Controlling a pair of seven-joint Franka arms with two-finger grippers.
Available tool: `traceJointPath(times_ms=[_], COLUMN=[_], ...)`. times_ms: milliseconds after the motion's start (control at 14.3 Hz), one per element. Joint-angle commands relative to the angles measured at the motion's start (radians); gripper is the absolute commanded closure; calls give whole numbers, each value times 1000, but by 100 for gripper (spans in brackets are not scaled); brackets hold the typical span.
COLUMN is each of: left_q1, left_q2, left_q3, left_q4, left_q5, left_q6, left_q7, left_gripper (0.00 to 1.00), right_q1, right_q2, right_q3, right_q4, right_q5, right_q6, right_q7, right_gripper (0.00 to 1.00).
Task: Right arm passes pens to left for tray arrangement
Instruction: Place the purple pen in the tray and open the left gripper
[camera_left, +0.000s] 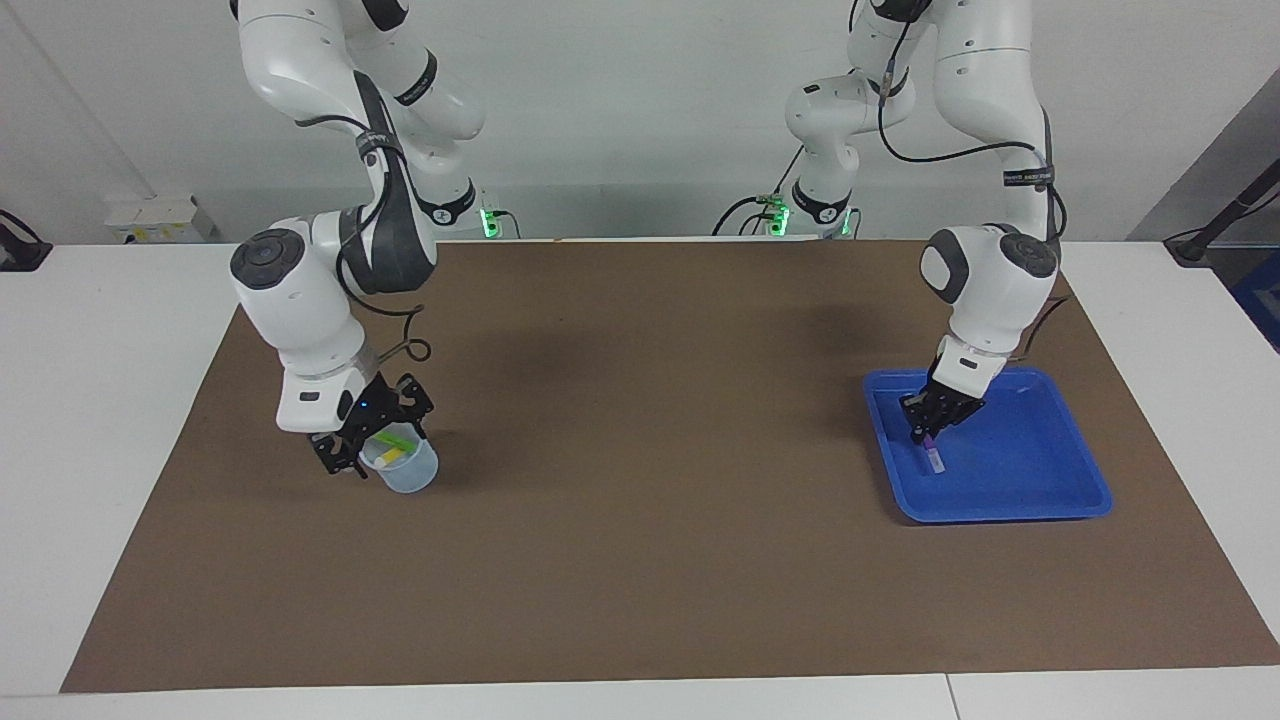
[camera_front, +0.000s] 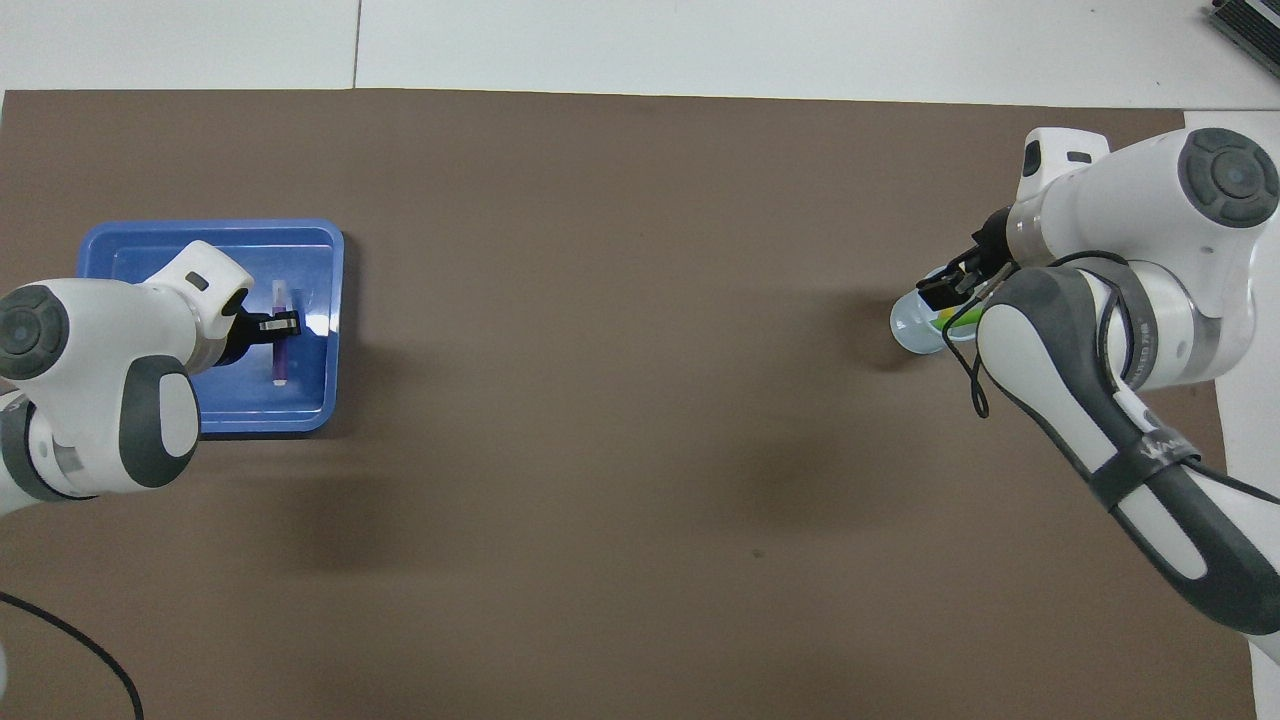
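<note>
We note the tray (camera_left: 1060, 470) as glossy blue plastic showing white glare; the cup (camera_left: 410, 472) as smooth translucent plastic; the mat (camera_left: 640, 540) on the worktop (camera_left: 100, 400) as matt brown sheet; the arm shells (camera_left: 300, 300) as smooth glossy white plastic

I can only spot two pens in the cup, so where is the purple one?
The purple pen is in the left gripper, low inside the blue tray at the left arm's end of the table.
</note>
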Motion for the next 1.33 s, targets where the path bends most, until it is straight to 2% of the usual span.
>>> traceJointPath(times_ms=[0, 210, 560, 630, 840, 980, 1050, 1120, 1261], left_q1=[-17, -6, -9, -11, -8, -8, -8, -6, -6], left_q2=[24, 26, 29, 29, 29, 29, 29, 28, 28], left_q3=[12, 12, 11, 11, 11, 11, 11, 11, 11], left_q4=[6, 9, 6, 6, 6, 6, 8, 8, 8], left_q5=[23, 23, 22, 22, 22, 22, 22, 22, 22], left_q6=[20, 24, 24, 21, 20, 20, 17, 14, 11], left_q7=[2, 51, 47, 42, 42, 42, 44, 47, 45], left_gripper=[100, 100, 99, 93, 85, 65, 31, 0, 0], right_q1=[-22, -39, -41, -39, -41, -42, -42, -42, -42], right_q2=[-3, -1, -3, -3, -1, -1, -1, -1, -1], right_q3=[17, 19, 20, 20, 20, 19, 20, 20, 20], right_q4=[-25, -54, -60, -58, -57, -54, -54, -54, -51], right_q5=[-23, -23, -23, -23, -23, -23, -23, -23, -23], right_q6=[24, 51, 58, 58, 58, 58, 58, 58, 59], right_q7=[-18, -24, -24, -24, -24, -24, -24, -24, -24], right_gripper=[14, 18, 56, 57, 57, 54, 51, 51, 51])
